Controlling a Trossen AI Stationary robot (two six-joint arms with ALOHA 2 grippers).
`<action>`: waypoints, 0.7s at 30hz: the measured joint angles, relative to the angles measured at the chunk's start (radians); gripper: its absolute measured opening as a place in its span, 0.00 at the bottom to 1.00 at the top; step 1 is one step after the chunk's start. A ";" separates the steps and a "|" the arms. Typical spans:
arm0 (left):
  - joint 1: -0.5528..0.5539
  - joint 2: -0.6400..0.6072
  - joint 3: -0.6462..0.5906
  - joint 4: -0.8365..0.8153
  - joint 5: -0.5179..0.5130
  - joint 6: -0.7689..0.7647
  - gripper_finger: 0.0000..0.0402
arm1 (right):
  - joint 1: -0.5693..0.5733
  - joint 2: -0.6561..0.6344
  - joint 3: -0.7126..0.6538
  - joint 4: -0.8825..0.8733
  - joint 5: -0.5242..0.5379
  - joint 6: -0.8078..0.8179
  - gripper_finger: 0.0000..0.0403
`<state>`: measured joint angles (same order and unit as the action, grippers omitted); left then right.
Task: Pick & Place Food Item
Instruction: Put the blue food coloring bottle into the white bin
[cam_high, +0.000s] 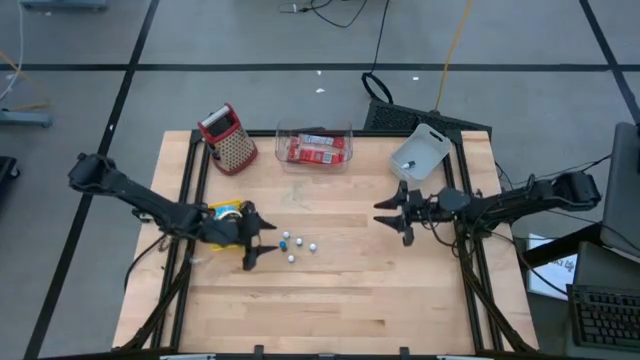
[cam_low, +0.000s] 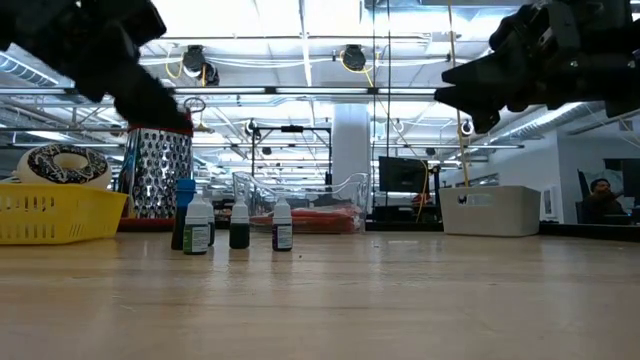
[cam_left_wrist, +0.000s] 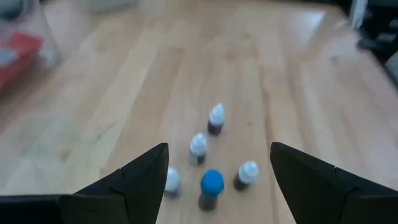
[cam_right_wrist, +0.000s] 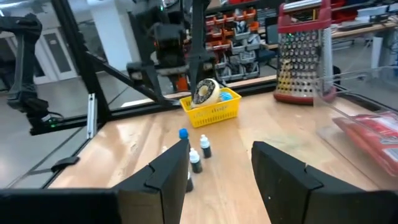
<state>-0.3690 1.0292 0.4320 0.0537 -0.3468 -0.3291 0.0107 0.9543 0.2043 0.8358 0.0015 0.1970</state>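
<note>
Left gripper (cam_high: 258, 240) hangs over the left half of the table (cam_high: 350, 290), fingers spread wide and nothing between them. From its wrist camera the two dark fingers (cam_left_wrist: 146, 177) frame the little bottles (cam_left_wrist: 211, 155) just ahead on the wood: four white-capped ones and one with a blue cap (cam_left_wrist: 212, 181), all upright and close together. From above, that cluster sits just right of the gripper, near the table's middle. Right behind the left gripper, toward the table's left edge, is the yellow basket (cam_high: 226, 211), with a doughnut-like food item (cam_right_wrist: 206, 92) lying in it.

Over to the right gripper (cam_high: 392, 214): it is up off the table on the right side, pointing level toward the centre, fingers parted and holding nothing. Past its fingers (cam_right_wrist: 168, 171) you can see the bottles, then the basket beyond them, and the left arm behind that.

Along the far edge: a red-topped grater (cam_high: 228, 138) stands upright at the left, a clear tub (cam_high: 314, 146) with red packets (cam_high: 316, 150) inside sits beside it in the middle, and a white bin (cam_high: 420, 152) sits at the right, just behind the right gripper. A keyboard (cam_high: 606, 318) lies off the table at the right. In the low view a person (cam_low: 600, 197) shows far back in the room.
</note>
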 joint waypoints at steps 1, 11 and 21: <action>-0.010 0.025 0.000 0.000 -0.019 -0.024 0.70 | 0.005 0.000 0.000 0.002 -0.001 0.000 0.41; -0.046 0.241 0.000 0.078 -0.126 -0.112 0.70 | 0.018 0.000 0.000 0.001 -0.001 -0.003 0.41; -0.046 0.350 0.000 0.155 -0.093 -0.073 0.70 | 0.018 0.000 0.000 0.001 -0.001 -0.003 0.41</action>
<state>-0.4149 1.3795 0.4320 0.2082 -0.4395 -0.4017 0.0284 0.9543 0.2043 0.8366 0.0002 0.1936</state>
